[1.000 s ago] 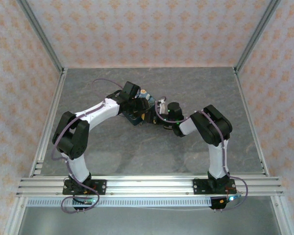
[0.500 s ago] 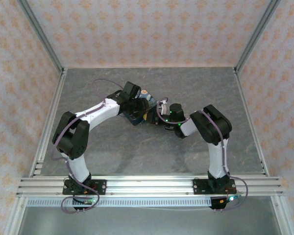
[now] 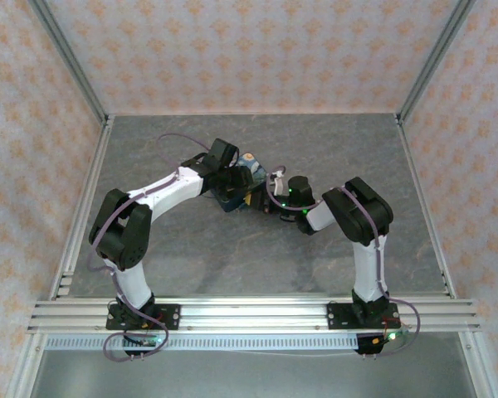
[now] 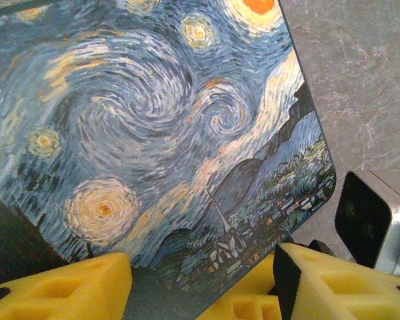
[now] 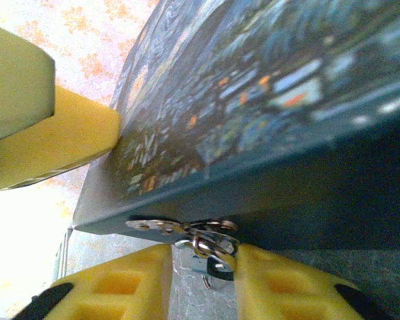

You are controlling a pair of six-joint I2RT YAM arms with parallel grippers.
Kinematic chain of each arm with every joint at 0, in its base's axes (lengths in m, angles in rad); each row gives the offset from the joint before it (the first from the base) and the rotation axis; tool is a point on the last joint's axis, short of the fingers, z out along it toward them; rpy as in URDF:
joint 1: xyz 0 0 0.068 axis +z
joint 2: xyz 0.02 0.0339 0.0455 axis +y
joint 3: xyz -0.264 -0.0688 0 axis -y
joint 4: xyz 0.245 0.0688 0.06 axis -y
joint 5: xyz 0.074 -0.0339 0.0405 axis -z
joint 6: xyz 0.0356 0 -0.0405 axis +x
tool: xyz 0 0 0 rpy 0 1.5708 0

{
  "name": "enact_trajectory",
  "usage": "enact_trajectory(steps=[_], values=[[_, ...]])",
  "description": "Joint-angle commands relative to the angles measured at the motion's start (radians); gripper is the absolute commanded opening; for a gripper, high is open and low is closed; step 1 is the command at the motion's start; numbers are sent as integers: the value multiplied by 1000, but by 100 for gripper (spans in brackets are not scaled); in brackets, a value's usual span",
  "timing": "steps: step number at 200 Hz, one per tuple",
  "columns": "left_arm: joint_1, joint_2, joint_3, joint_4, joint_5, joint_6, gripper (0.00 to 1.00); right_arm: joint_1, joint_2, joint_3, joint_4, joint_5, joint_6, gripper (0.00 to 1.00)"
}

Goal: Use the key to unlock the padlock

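Blue night-sky paint covers the box (image 4: 160, 133), which is gripped at its lower edge by the left jaws and held tilted over the surface (image 3: 340, 149). The padlock (image 5: 215, 263) hangs at the silvery hasp (image 5: 153, 225) under the box's rim, closely flanked by the yellow pads (image 5: 120, 287) of the narrowed right jaws (whether anything is clamped there, lock or key, cannot be told). The box is best held rigid and the lock approached squarely. Any twist should be gentle, since so small a lock will probably swing aside.
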Motion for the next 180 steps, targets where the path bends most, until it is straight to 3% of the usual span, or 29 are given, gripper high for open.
enact_trajectory(steps=[1,85,180], values=[[-4,14,5,-30,-34,-1,61,-4,-17,-3,61,-46,-29,25],[-4,11,6,-36,-37,1,61,-11,-28,-4,21,-40,-43,4],[-4,-4,-32,-38,-45,8,61,-49,-65,-52,61,31,14,0]])
